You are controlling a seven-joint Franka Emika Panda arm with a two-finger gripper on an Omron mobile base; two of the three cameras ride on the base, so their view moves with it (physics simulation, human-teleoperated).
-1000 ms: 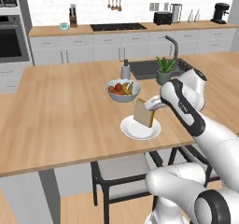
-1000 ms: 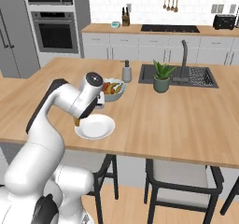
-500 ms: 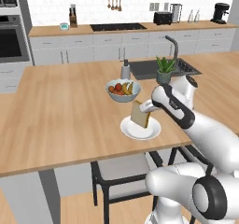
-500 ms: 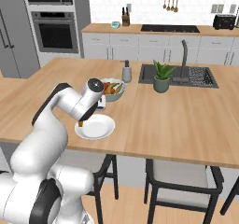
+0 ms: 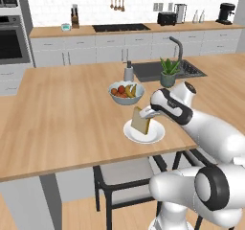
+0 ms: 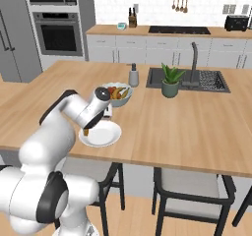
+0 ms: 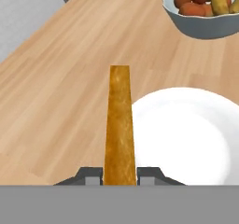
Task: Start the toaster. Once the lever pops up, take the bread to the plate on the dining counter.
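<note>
Bread (image 5: pixel 141 121) — one toast slice, on edge, pinched between my gripper (image 5: pixel 145 113) and hanging low over the near-left part of the plate (image 5: pixel 152 134), on the dining counter (image 5: pixel 67 114).

Left base view: slice stands tilted, lower corner at or just above the plate; I cannot tell whether it touches. Risk as I judge it — letting go now would drop it on its edge, and it could fall outward over the rim onto the wood instead of flat on the plate. The plate sits near the counter's front edge, so a slide could carry the slice off the counter. Fruit bowl (image 5: pixel 126 93) just behind; a wide swing of the wrist could knock it.

Right base view: my own forearm and gripper (image 6: pixel 90 130) cover the slice; a dark sliver under the hand is all I get. Plate (image 6: pixel 103 134) plain, fruit bowl (image 6: pixel 118 95) near behind it. Contact between slice and plate hidden here.

Hand view: crust edge of the bread (image 7: pixel 120 125) runs up between the two fingertips (image 7: pixel 90 175), jaws clamped on it. It lines up with the plate (image 7: pixel 186 139) rim's left side, not the middle — release here favours a fall toward bare counter (image 7: pixel 56 78). Fruit bowl (image 7: pixel 205 17) cut off at the top right; height over the plate hard to read.
</note>
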